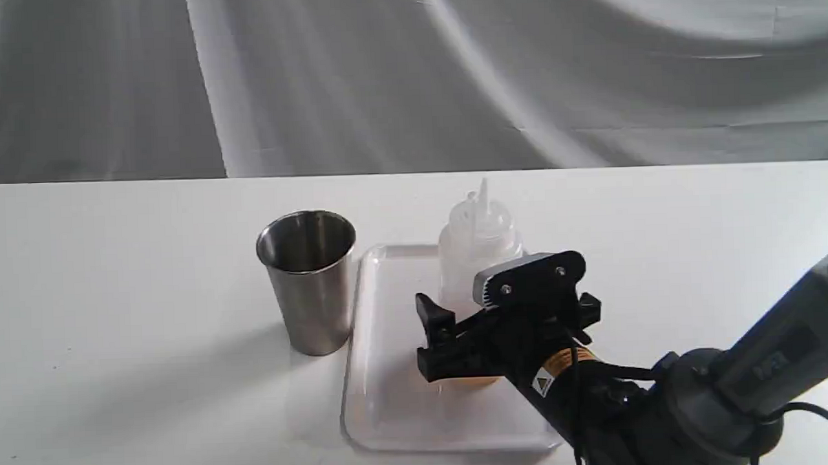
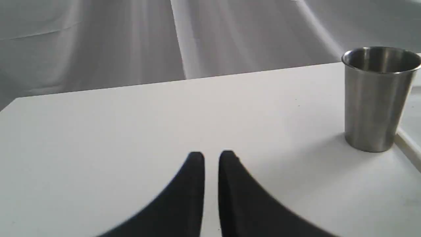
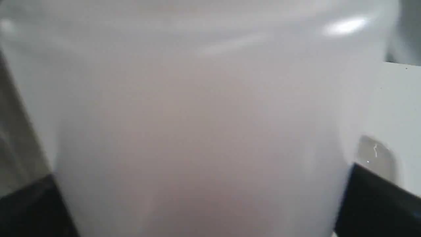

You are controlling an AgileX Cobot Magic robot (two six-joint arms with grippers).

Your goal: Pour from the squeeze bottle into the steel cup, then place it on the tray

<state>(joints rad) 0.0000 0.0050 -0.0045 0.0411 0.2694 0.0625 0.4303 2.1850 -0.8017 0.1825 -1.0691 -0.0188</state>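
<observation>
Squeeze bottle [image 1: 476,240] upright on tray [image 1: 392,398], amber liquid low; steel cup [image 1: 309,281] beside.

White table [image 1: 112,270] carries steel cup [image 1: 308,281]; tray [image 1: 392,398] beside it.

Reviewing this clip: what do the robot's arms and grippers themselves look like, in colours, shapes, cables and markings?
The right gripper is black plastic with blocky fingers, under a black plate with two screws and a silver-grey edge. A small triangle warning sticker and an orange band sit near its wrist. The grey tubular arm carries black cables. The left gripper shows two black tapering fingers.
</observation>
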